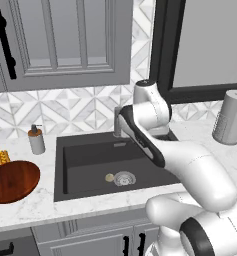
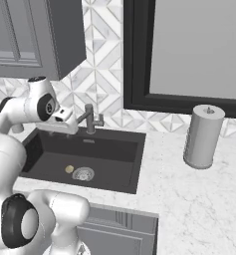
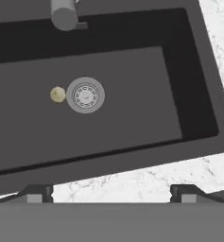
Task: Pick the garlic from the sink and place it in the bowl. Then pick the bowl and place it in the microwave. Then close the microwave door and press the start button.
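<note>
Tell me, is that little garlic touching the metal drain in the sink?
Cannot tell. In the hand view the garlic sits right against the drain rim on the sink floor, with no clear gap or contact.

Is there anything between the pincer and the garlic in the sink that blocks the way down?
Nothing visible blocks it. The garlic lies alone on the sink floor, just beside the drain. The faucet stands at the back edge, off to the side. The pincer is open above the front rim.

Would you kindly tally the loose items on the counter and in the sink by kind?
Garlic: 1
Wooden bowl: 1
Soap dispenser: 1
Grey canister: 1
Small yellow item behind the bowl: 1, kind unclear
Total: 5
</note>
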Robot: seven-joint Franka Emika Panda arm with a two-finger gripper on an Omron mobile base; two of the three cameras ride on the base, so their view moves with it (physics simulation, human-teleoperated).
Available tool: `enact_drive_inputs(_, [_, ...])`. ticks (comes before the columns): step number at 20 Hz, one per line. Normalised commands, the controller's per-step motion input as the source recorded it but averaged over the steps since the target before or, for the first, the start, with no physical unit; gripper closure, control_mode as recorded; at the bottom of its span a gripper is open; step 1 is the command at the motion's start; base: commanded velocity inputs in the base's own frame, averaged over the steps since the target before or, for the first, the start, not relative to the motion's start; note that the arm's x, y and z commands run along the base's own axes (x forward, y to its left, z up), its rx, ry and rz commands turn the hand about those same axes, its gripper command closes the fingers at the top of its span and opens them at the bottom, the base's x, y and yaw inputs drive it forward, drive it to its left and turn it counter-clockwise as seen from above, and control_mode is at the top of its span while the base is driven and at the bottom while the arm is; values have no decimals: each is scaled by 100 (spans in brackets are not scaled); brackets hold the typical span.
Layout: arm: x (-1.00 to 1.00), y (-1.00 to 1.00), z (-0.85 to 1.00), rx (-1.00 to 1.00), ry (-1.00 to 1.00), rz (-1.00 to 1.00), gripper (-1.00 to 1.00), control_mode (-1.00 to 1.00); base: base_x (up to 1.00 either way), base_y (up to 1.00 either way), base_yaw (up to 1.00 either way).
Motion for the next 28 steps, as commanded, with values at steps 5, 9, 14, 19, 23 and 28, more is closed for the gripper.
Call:
enact_drive_inputs(5, [2, 0, -67, 5, 7, -6, -100, -100, 0, 0, 0])
enact_drive_inputs(9, [5, 11, -91, 13, 9, -7, -100, -100, 0, 0, 0])
enact_drive_inputs(14, [29, 77, -63, -5, 1, -21, -100, -100, 0, 0, 0])
enact_drive_inputs(19, [18, 26, -25, -8, 7, -5, -100, -100, 0, 0, 0])
enact_drive_inputs(23, [50, 10, -30, -13, 16, 0, -100, -100, 0, 0, 0])
enact_drive_inputs(28, [42, 10, -45, -12, 10, 0, -100, -100, 0, 0, 0])
